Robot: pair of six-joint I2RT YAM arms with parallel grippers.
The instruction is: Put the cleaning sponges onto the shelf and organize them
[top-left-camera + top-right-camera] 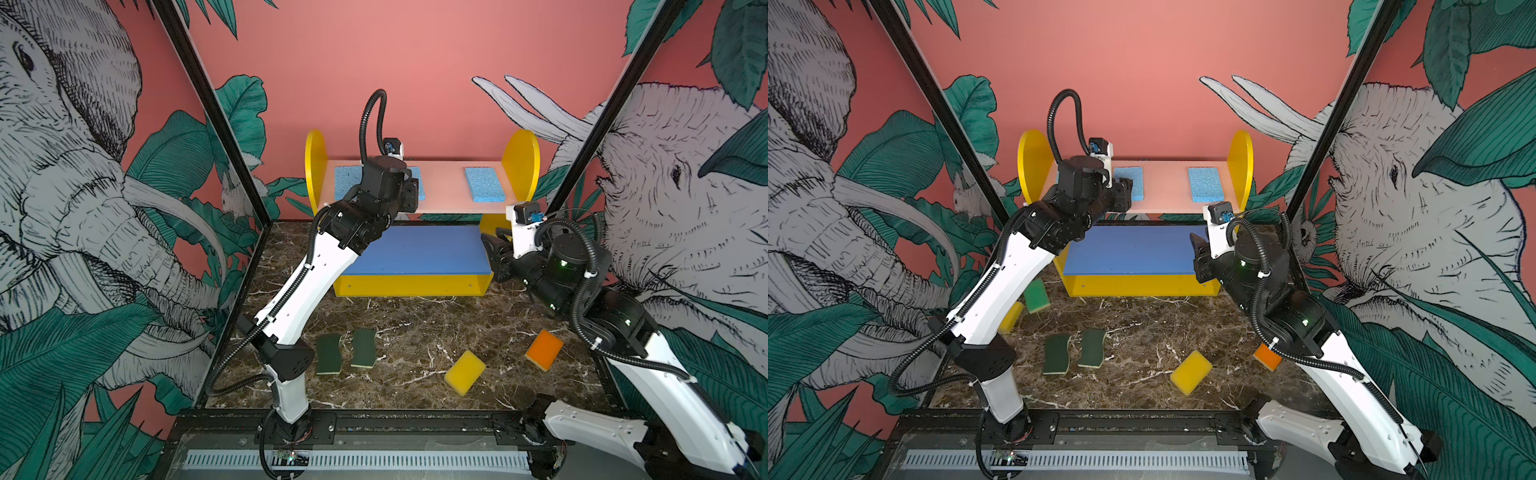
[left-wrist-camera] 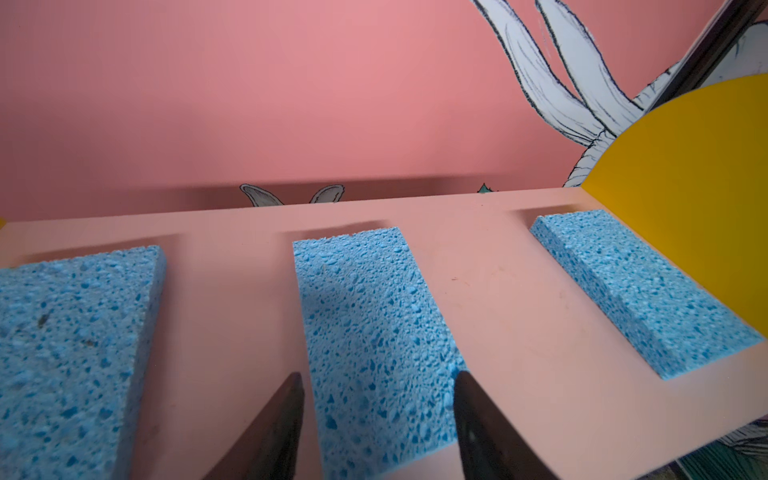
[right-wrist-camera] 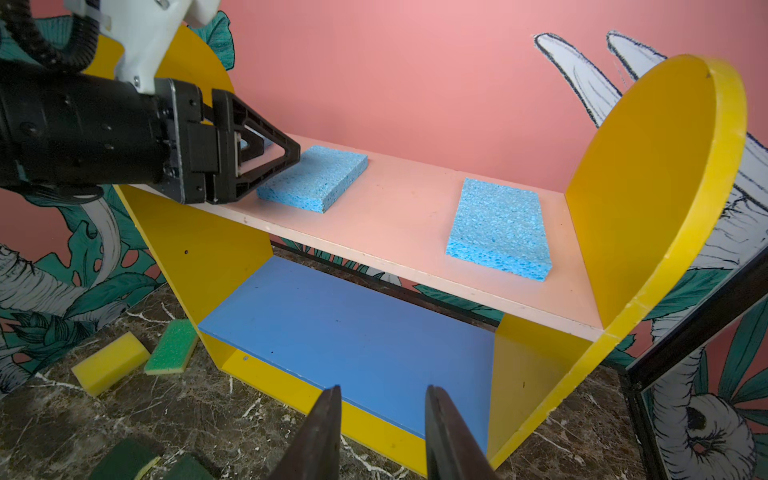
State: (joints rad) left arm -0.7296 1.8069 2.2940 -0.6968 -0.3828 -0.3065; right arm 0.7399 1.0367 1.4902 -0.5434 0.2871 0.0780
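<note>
Three light-blue sponges lie on the shelf's pink top board (image 2: 498,291): left (image 2: 75,340), middle (image 2: 370,324), right (image 2: 640,291). My left gripper (image 2: 378,374) stands open astride the middle sponge's near end; one finger is clear of it, the other at its edge. In both top views that gripper (image 1: 411,193) (image 1: 1126,193) hides part of the middle sponge. My right gripper (image 3: 383,388) is open and empty, low before the blue middle board (image 3: 353,332), at the shelf's right end (image 1: 492,245).
On the marble floor lie two wavy dark-green sponges (image 1: 328,354) (image 1: 363,348), a yellow sponge (image 1: 464,372) and an orange one (image 1: 544,350). A bright green sponge (image 1: 1036,295) and another yellow one (image 1: 1011,318) lie left of the shelf, under the left arm.
</note>
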